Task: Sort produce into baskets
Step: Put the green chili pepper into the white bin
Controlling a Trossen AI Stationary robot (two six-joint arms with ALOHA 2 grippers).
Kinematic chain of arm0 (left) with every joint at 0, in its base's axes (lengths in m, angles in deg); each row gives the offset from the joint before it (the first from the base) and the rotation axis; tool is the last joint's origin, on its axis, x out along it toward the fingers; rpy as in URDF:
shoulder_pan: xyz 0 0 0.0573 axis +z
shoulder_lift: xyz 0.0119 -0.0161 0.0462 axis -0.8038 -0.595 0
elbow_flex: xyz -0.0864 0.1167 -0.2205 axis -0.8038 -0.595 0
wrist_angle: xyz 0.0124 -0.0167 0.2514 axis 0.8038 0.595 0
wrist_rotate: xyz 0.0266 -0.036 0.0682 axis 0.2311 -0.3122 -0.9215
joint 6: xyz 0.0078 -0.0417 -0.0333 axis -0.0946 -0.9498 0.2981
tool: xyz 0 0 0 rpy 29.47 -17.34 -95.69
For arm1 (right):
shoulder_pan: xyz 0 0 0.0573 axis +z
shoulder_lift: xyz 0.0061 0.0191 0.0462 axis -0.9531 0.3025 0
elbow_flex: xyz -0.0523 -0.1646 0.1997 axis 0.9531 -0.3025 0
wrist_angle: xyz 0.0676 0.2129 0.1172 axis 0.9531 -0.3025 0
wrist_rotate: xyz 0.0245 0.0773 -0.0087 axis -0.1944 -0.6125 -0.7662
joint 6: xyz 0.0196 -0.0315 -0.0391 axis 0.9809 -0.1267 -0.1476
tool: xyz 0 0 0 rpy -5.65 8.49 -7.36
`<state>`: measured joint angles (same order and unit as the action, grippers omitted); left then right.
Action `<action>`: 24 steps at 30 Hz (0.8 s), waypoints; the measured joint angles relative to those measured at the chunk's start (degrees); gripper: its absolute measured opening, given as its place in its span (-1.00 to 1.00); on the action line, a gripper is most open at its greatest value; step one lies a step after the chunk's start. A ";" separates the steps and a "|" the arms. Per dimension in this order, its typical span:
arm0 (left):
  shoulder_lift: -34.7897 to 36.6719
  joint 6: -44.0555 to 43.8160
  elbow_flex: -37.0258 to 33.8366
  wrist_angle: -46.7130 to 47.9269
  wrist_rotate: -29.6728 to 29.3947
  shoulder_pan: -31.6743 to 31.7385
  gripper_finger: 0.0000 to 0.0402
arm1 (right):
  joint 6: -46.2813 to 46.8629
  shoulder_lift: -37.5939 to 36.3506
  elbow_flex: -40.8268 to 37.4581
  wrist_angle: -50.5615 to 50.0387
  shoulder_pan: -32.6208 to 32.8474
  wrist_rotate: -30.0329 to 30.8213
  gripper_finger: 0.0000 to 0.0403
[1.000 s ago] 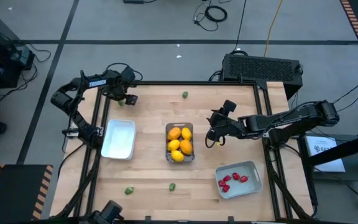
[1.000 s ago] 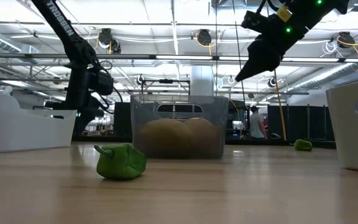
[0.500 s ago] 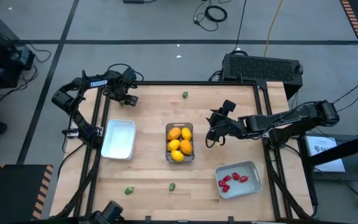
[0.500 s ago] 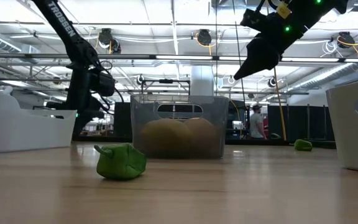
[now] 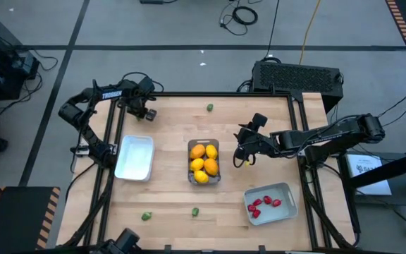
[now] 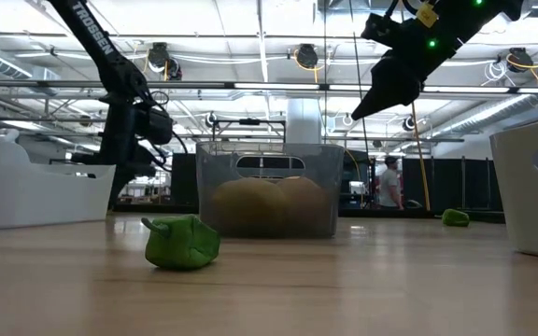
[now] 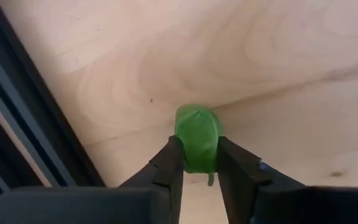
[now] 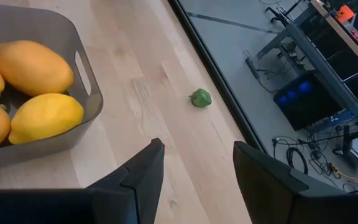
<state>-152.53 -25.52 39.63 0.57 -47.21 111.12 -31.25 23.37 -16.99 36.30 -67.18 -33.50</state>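
**Left claw pinches a green piece at the table's far-left corner**

At the far-left corner of the table (image 5: 168, 187), the left gripper (image 7: 199, 163) has its two fingers pressed flat against the sides of a small green piece (image 7: 196, 135) — a firm, part-closed pinch, low over the wood close beside the dark edge rail. Judging by that, the grab is made and the lift comes next.

Just nearer along the left edge sits the white tray (image 5: 134, 156), with nothing in it that can be seen, so it looks like the bin meant for the greens. Two more green pieces lie near the front edge (image 5: 146, 216) (image 5: 196, 211). In the table's middle the clear bin (image 5: 204, 161) holds the yellow and orange lemons (image 5: 203, 161), already sorted. Another green piece (image 5: 209, 107) rests at the far edge.

Right of the clear bin, the right gripper (image 5: 240, 158) hangs above the wood with its fingers parted and nothing between them — waiting. Toward the front-right corner, the grey-blue tray (image 5: 271, 204) carries the red strawberries (image 5: 262, 203).
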 joint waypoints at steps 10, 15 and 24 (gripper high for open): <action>5.24 2.65 1.65 8.55 9.20 -2.53 -0.57 | -0.13 0.00 0.00 0.03 0.02 0.02 -0.09; 12.38 2.64 4.80 13.66 11.84 -5.63 -0.56 | -0.28 0.00 0.00 0.20 0.02 0.02 -0.09; 28.50 -6.44 5.86 20.55 18.29 -18.11 -0.56 | -0.28 0.00 0.00 0.35 0.02 0.04 -0.09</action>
<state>-124.03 -31.97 45.49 21.12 -28.91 93.01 -31.53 23.37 -16.99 36.64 -67.16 -33.46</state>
